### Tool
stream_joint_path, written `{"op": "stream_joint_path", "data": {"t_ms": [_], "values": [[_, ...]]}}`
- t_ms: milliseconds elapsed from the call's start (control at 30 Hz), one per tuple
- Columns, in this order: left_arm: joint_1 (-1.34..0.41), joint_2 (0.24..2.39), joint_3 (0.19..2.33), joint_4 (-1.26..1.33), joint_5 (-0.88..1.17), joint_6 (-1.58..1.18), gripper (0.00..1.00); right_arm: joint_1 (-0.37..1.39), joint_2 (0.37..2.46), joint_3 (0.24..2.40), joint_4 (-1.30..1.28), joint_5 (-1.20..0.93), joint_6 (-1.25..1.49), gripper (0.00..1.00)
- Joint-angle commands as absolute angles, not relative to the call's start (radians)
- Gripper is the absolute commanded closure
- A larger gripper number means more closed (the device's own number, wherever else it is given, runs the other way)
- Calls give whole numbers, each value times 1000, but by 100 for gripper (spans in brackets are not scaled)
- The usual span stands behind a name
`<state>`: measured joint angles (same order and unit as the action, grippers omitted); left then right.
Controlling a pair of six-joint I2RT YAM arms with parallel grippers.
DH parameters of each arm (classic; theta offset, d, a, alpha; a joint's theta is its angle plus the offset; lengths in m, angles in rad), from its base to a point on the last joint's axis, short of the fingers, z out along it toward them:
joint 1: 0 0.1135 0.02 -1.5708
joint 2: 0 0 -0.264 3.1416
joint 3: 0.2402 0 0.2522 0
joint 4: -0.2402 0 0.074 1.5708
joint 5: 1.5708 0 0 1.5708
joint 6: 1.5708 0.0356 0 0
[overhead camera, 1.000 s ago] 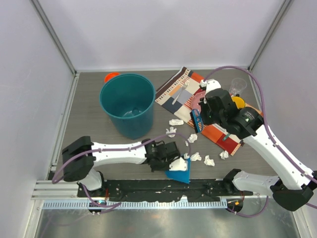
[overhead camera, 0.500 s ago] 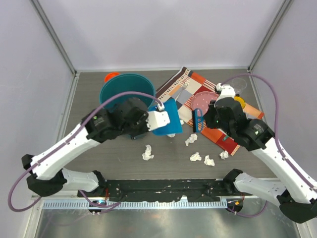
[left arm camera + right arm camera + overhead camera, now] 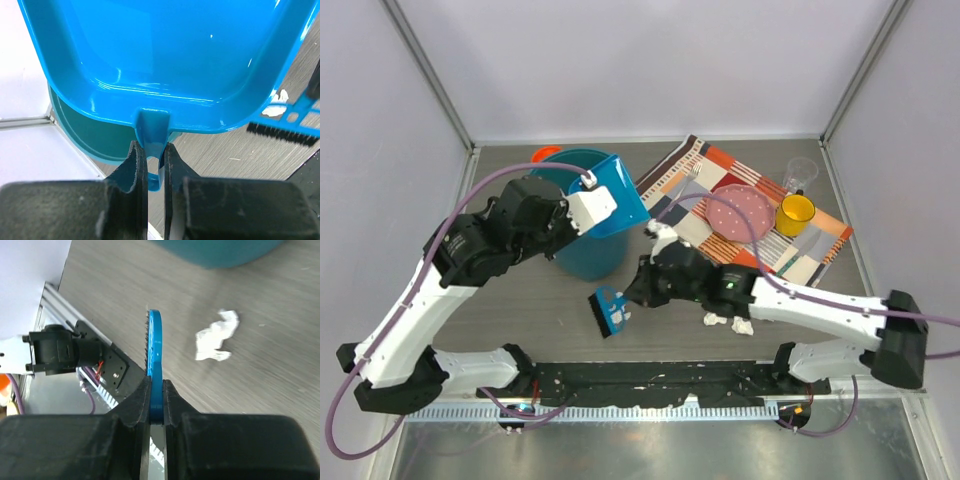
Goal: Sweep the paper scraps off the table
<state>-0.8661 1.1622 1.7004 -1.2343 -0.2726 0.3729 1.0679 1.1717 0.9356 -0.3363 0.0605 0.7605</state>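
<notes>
My left gripper [image 3: 603,206] [image 3: 152,150] is shut on the handle of the blue dustpan [image 3: 623,194] [image 3: 165,50], holding it tilted over the rim of the teal bin [image 3: 582,250] [image 3: 82,132]. My right gripper [image 3: 631,295] [image 3: 156,385] is shut on the blue brush [image 3: 610,312] [image 3: 155,350], low over the table [image 3: 520,300]. One paper scrap [image 3: 217,335] lies just beside the brush [image 3: 285,122]. Two more paper scraps [image 3: 716,320] [image 3: 743,326] lie near the front edge under the right arm. Other scraps are hidden by the arm.
A striped orange placemat [image 3: 820,240] at back right carries a pink plate [image 3: 743,212], a yellow cup [image 3: 795,214], a clear glass [image 3: 801,172] and a fork [image 3: 688,180]. An orange lid [image 3: 544,154] lies behind the bin. Pale walls surround the table.
The left arm has lifted the dustpan from the front of the table up to the bin's rim. The right arm has swung the brush from the placemat down to the front left.
</notes>
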Motion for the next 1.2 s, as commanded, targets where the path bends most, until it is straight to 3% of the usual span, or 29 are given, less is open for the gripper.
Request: {"op": "stream_joint_path", "data": {"t_ms": [0,400,533,700,933,1167], "values": [[-851,1147,1701,-1235,-291,364,100,1130,1328,1005,-166,49,808,99],[-847,1144,1643,-1245,-189,379,100,1055,1470,1032,-437,305,758,99],[-847,1143,1647,-1293,-83,394,100,1031,1367,1014,-569,422,753,99],[-854,1149,1582,-1318,42,414,100,990,1240,1006,-612,365,707,99],[-902,1199,1456,-1397,127,426,100,957,1108,1150,-797,465,629,99],[-1031,1282,1310,-1413,182,405,100,769,1120,1169,-760,543,300,99]]}}
